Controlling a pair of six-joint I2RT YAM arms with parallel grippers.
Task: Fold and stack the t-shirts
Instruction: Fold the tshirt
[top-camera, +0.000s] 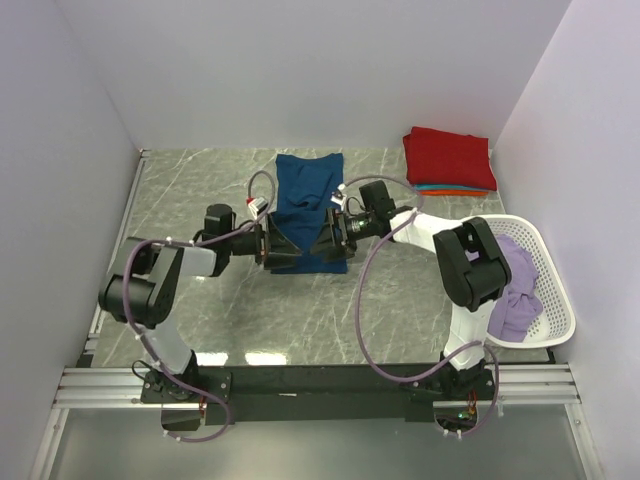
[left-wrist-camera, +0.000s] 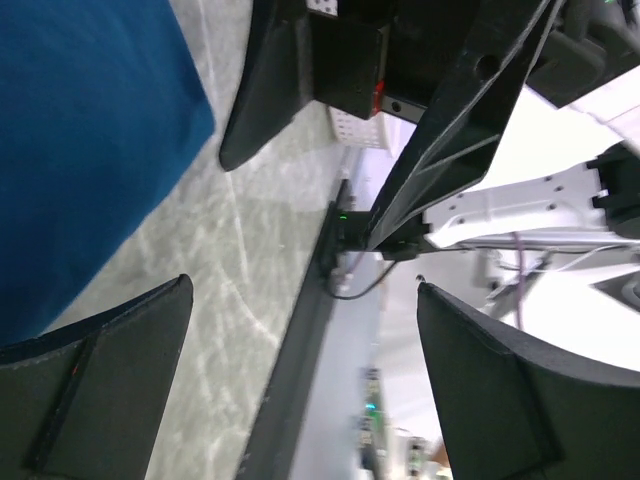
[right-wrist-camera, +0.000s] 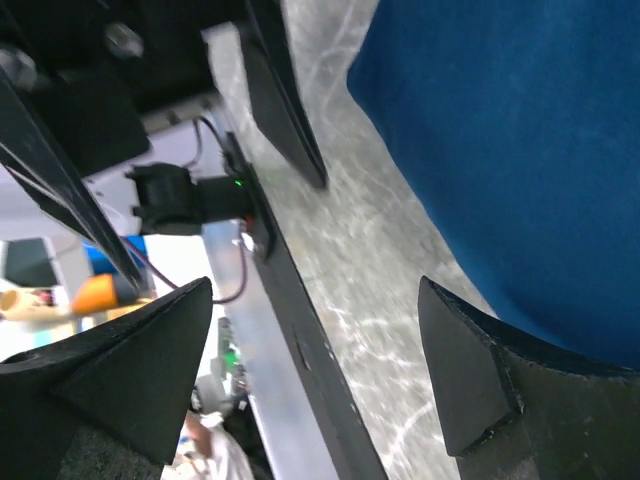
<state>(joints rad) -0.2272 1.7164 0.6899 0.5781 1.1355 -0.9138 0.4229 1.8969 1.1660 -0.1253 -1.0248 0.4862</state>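
The left tool (left-wrist-camera: 305, 290) and right tool (right-wrist-camera: 315, 290) are gaping wide and empty, facing each other across the near end of the shirt (top-camera: 308, 185), which is lying by the far edge of the bench (top-camera: 190, 300), and they are risking a finger clash or bunched cloth if they close in together.

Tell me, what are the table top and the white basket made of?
Table top: looks like grey marble or marble-look laminate, veined and glossy. Basket: probably white plastic, walls moulded with rows of small holes.
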